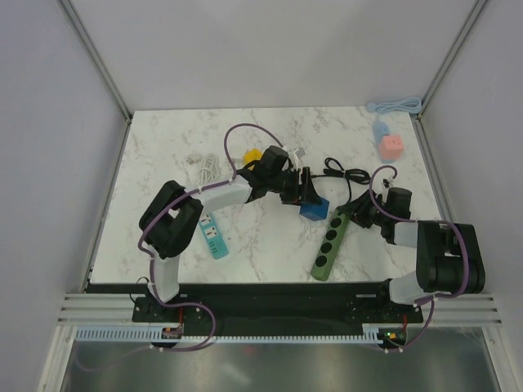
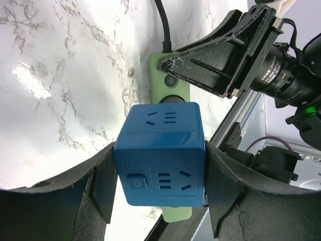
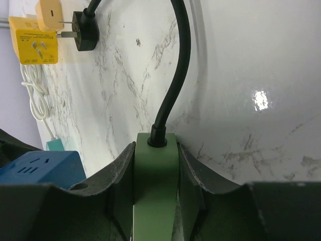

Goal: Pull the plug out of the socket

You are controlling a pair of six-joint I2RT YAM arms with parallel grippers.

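Observation:
My left gripper (image 1: 309, 200) is shut on a blue cube plug (image 1: 314, 210), its pads (image 2: 103, 186) pressed on two opposite sides of the cube (image 2: 160, 155). The cube hangs just left of the cable end of the green socket strip (image 1: 331, 243), which lies on the marble table. In the left wrist view the strip (image 2: 170, 83) shows behind the cube, and the cube's prongs are hidden. My right gripper (image 1: 358, 214) is shut on the strip's cable end (image 3: 155, 170), a finger on each side. The cube (image 3: 40, 168) shows to the left there, apart from the strip.
The strip's black cable (image 1: 347, 174) loops to the far side. Yellow adapters (image 1: 253, 155) with a black plug (image 3: 83, 31) lie at the back. A teal strip (image 1: 214, 237) and white cord (image 1: 208, 169) lie left. A pink cube (image 1: 391, 146) sits far right.

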